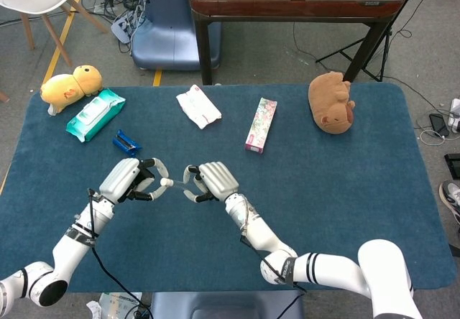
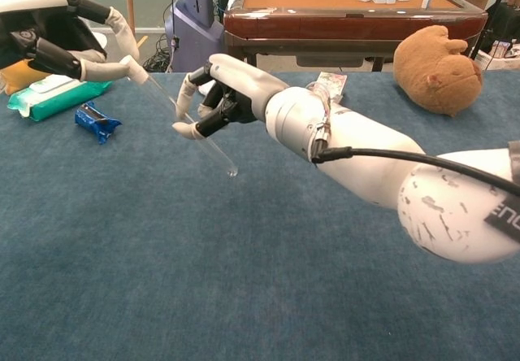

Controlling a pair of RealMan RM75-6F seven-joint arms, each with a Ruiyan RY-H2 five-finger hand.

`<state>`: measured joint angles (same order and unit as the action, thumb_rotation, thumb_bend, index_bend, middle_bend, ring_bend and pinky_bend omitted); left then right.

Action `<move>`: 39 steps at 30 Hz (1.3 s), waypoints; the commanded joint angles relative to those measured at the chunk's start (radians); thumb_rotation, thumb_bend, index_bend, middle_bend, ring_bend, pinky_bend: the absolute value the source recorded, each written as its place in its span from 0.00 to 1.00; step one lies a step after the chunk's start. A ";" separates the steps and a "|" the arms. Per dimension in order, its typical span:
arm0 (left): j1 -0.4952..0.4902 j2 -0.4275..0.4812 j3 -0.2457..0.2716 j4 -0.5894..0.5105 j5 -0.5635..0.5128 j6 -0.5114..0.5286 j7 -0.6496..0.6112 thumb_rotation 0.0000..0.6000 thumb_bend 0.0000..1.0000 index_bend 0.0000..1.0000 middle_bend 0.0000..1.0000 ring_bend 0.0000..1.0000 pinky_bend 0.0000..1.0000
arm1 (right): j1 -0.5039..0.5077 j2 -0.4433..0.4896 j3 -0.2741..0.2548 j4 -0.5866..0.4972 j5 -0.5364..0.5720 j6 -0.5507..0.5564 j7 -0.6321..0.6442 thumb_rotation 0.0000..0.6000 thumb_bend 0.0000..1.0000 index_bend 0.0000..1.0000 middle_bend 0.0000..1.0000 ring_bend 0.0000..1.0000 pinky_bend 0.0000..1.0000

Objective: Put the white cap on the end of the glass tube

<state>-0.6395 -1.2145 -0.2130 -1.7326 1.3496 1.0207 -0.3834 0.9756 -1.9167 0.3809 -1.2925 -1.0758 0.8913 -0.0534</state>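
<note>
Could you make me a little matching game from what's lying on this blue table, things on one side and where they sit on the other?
Things:
1. brown plush toy
2. yellow plush toy
3. glass tube
4. blue snack wrapper

Places:
A. far left corner of the table
B. held in the air between the two hands
C. far right part of the table
D. on the cloth just in front of the teal wipes pack

Pairs: 1-C, 2-A, 3-B, 4-D
</note>
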 commanded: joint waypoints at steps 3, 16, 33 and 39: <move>-0.001 0.018 0.005 -0.006 -0.005 -0.015 0.001 1.00 0.31 0.27 1.00 1.00 1.00 | -0.001 0.036 -0.013 -0.021 0.017 -0.015 -0.051 1.00 0.58 0.74 0.90 0.95 1.00; 0.026 0.069 0.013 0.006 -0.046 -0.022 -0.001 1.00 0.31 0.15 1.00 1.00 1.00 | -0.018 0.240 -0.096 -0.111 0.116 -0.043 -0.315 1.00 0.58 0.74 0.90 0.95 1.00; 0.064 0.070 0.035 0.011 -0.047 -0.005 0.006 1.00 0.31 0.15 1.00 1.00 1.00 | -0.027 0.148 -0.203 0.083 0.213 -0.102 -0.388 1.00 0.58 0.74 0.89 0.95 1.00; 0.071 0.064 0.041 0.017 -0.042 -0.005 -0.002 1.00 0.31 0.15 1.00 1.00 1.00 | -0.015 0.121 -0.201 0.110 0.247 -0.099 -0.433 1.00 0.58 0.71 0.86 0.95 1.00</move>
<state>-0.5687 -1.1503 -0.1727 -1.7159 1.3077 1.0161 -0.3856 0.9580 -1.7913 0.1806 -1.1865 -0.8324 0.7907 -0.4805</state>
